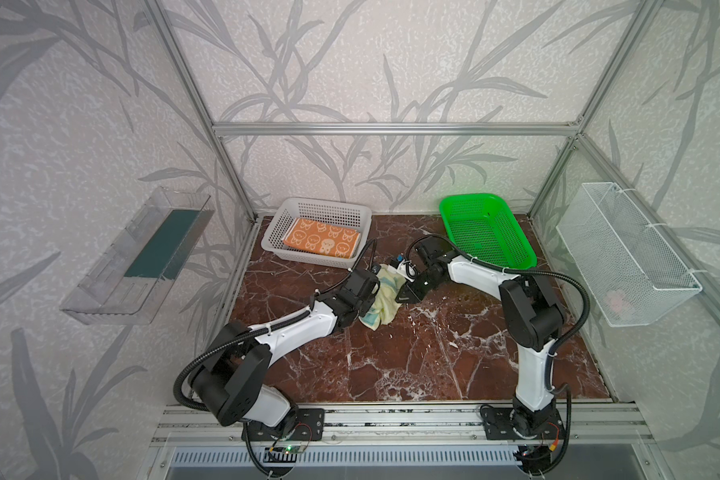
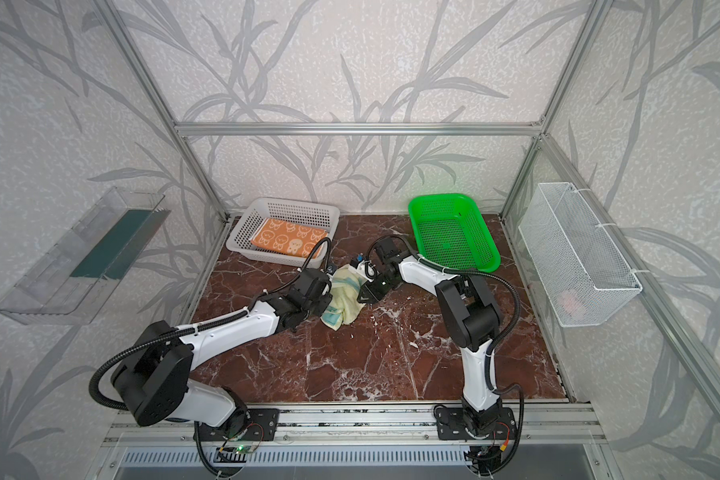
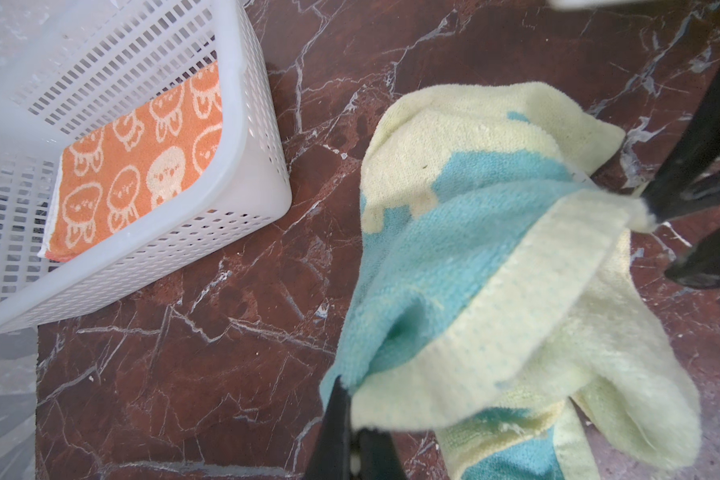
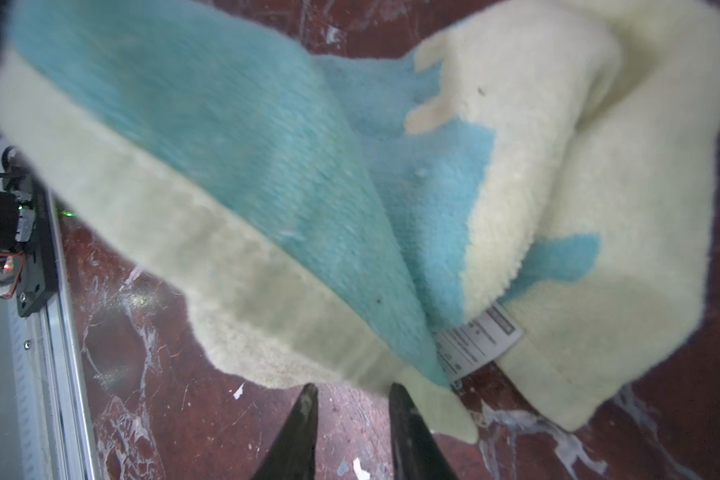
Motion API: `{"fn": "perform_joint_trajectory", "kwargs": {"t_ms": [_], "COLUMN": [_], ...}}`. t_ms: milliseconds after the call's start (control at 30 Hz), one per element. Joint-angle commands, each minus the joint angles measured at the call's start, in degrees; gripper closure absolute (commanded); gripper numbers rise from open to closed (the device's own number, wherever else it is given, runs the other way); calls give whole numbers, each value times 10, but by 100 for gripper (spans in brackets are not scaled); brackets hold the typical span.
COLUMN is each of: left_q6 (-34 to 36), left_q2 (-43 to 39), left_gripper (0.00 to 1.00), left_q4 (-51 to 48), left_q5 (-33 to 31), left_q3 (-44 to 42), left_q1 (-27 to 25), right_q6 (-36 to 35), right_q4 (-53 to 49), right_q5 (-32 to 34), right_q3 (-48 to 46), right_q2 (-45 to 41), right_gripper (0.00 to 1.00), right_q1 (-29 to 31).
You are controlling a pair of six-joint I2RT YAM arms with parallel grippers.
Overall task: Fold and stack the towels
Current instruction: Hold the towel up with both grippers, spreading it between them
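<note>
One towel's sorted: orange towel (image 1: 321,241) is lying folded in white basket (image 1: 323,203) at tabletop's (image 1: 391,361) back-left corner, prob. as stack base. We're working yellow towel (image 1: 385,299), bunched mid-tabletop nearer back edge. Left hand (image 3: 352,399) is clamping its hem so cloth hangs open; right hand (image 4: 352,392), jaws apart w/ nothing between, is hovering beside free corner, prob. to pinch it.

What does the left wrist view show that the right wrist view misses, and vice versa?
Left wrist only: the white basket holding the folded orange towel, and the left pincer shut on an edge of the yellow towel. Right wrist only: the care label and the front rail. Both: the bunched yellow towel, the marble table, and the right pincer, jaws apart.
</note>
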Motion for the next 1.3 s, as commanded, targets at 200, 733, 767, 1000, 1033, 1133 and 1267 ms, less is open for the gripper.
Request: {"fn": "perform_joint_trajectory", "kwargs": {"t_ms": [200,733,767,1000,1033,1133,1267], "left_q6": [-12,5,9,16,14,12,11], "left_q2": [-15,-11,-14,-35,-36,-37,-30], "left_gripper": [100,100,100,100,100,100,100], "left_q4": [1,3,1,4,4,0,-11], "left_q5": [3,26,32,69,64,51,45], "left_q3": [-6,-10,-11,-30,-32,-35,-29], "left_q1": [8,10,10,9,9,9,9], "right_q6": [127,177,177,164,165,176,191], "right_q4": [134,267,276,296,293,296,299], "right_q5": [67,69,70,99,100,101,100], "right_q3": [-53,-138,-146,-166,-162,-151,-137], "right_q2": [-4,-71,-75,-74,-68,-50,-26], "right_gripper": [69,64,63,56,56,55,55], "right_q1": [1,-1,0,-1,0,-1,0]}}
